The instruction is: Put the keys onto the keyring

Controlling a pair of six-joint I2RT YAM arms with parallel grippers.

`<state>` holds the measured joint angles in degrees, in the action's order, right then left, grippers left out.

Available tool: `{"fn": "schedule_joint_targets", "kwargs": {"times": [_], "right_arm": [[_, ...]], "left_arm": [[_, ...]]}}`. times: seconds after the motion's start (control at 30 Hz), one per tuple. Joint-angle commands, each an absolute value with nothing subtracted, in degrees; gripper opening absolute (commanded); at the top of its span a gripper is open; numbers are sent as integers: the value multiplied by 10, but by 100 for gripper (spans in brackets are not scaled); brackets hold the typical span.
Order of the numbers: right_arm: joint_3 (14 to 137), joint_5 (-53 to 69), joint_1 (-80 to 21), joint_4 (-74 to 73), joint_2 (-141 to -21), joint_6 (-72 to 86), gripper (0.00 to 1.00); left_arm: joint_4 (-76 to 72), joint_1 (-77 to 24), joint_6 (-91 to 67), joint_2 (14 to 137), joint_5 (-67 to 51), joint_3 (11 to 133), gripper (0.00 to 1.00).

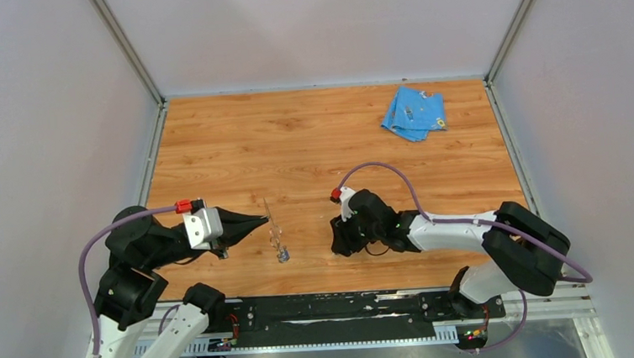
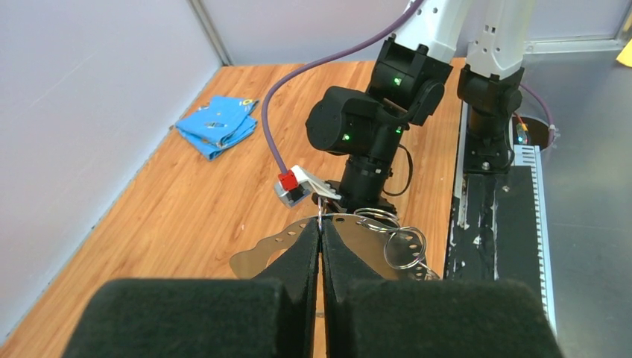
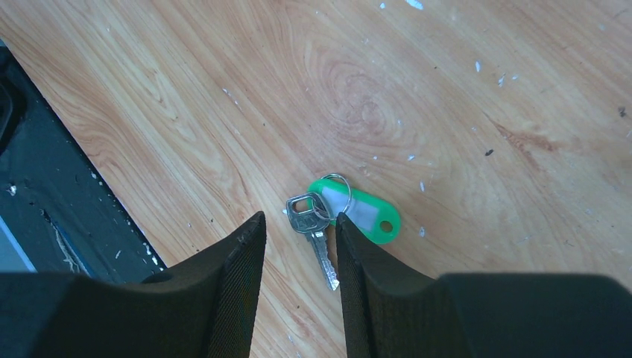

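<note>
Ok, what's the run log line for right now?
left gripper: shut on keyring | right gripper: open over green-tagged key on table | key not yet on keyring

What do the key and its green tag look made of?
The key looks like bare silvery metal, with a dull sheen and a stamped head. The tag is probably moulded plastic: glossy, even green, with a whitish label window and a punched hole.

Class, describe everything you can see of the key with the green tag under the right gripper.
The key is small and silvery metal, with a squarish head and a short notched blade. A thin split ring joins it to a green plastic tag with a pale label window. It lies flat on the wooden table, within the open right gripper, apparently untouched.
</note>
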<state>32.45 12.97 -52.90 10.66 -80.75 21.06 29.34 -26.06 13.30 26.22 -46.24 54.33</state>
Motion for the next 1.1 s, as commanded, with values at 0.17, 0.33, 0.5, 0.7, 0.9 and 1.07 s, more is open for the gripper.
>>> {"fn": "schedule_joint_targets", "kwargs": {"times": [0.17, 0.33, 0.5, 0.7, 0.9, 1.07], "right_arm": [[336, 146, -505, 103, -808, 217, 42], [336, 153, -505, 114, -828, 220, 41], [341, 154, -505, 118, -848, 221, 40], [349, 150, -505, 116, -843, 221, 38], [354, 146, -505, 106, -852, 211, 34], [353, 151, -506, 111, -860, 207, 25]], "left_arm": [[288, -264, 135, 252, -463, 554, 0], [289, -264, 136, 251, -461, 557, 0], [290, -264, 139, 250, -457, 558, 0], [297, -264, 146, 249, -457, 561, 0], [298, -264, 150, 248, -454, 562, 0], [305, -264, 160, 248, -451, 568, 0]]}}
